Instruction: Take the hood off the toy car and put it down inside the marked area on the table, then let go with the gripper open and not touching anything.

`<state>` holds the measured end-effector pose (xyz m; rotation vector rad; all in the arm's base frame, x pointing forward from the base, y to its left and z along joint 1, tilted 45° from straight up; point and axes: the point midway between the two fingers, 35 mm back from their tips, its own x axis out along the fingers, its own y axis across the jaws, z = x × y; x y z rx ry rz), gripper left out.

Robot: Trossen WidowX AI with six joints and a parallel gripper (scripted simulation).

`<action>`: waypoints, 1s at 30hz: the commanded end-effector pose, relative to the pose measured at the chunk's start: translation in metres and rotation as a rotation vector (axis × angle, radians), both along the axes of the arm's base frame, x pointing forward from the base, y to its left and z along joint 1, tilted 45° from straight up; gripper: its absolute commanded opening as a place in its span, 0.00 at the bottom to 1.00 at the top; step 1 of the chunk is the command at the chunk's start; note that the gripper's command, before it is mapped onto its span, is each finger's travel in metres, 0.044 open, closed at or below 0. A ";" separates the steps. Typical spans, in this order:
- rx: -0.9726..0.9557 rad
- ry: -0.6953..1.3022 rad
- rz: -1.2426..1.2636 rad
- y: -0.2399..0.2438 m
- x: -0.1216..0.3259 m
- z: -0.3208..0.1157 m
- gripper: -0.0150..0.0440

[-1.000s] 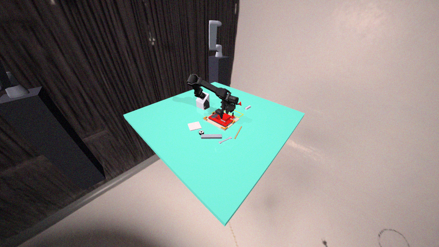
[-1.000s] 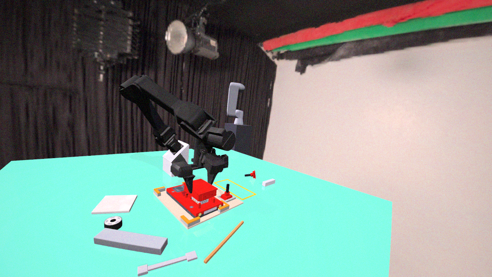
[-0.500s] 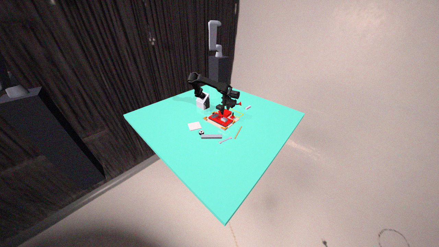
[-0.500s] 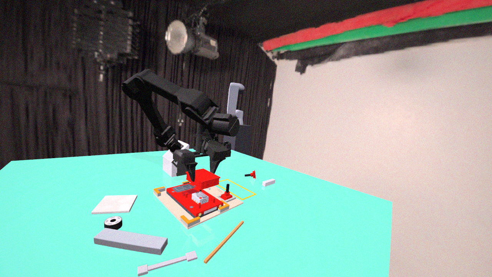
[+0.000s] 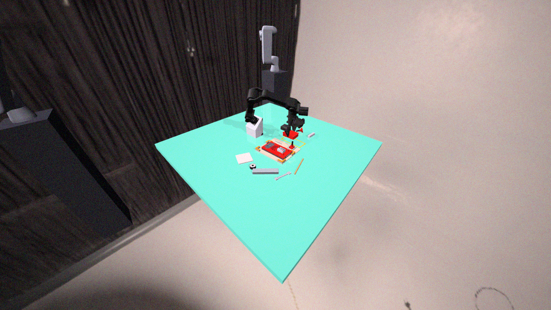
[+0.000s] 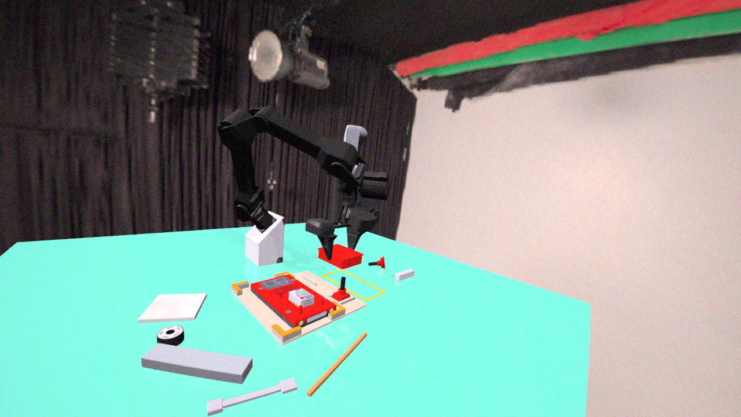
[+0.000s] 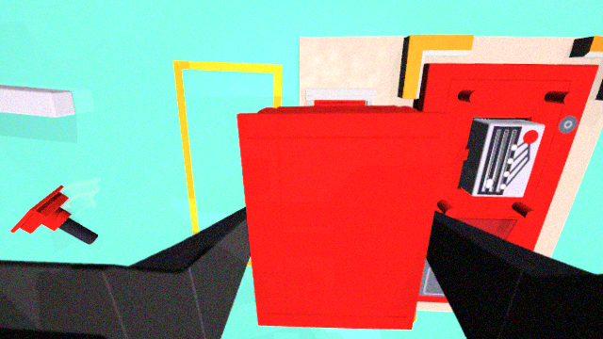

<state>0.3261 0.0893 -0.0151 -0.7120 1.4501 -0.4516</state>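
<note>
My gripper (image 5: pixel 290 132) (image 6: pixel 341 253) (image 7: pixel 334 216) is shut on the red hood (image 5: pixel 291 134) (image 6: pixel 345 258) (image 7: pixel 336 188), one finger at each long side. The hood is held level, off the car and raised above the table. In the exterior view it shows behind the yellow outlined marked area (image 5: pixel 304 145) (image 6: pixel 376 297) (image 7: pixel 185 155). In the wrist view it covers the outline's right part. The red toy car (image 5: pixel 272 148) (image 6: pixel 282 303) (image 7: pixel 561 155) sits between orange corner blocks on the beige board, its white engine block (image 5: pixel 281 149) (image 6: pixel 301 297) (image 7: pixel 511 157) uncovered.
A red part with an upright black peg (image 5: pixel 292 144) (image 6: pixel 342 284) stands on the board beside the outline. Another such part (image 6: pixel 381 262) (image 7: pixel 49 209) lies on its side beyond the outline, near a white block (image 5: pixel 311 134) (image 6: pixel 404 274) (image 7: pixel 38 101). A grey bar (image 5: pixel 265 171) (image 6: pixel 194 362) lies in front.
</note>
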 end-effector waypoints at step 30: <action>-0.007 -0.023 -0.011 0.048 -0.033 -0.068 0.25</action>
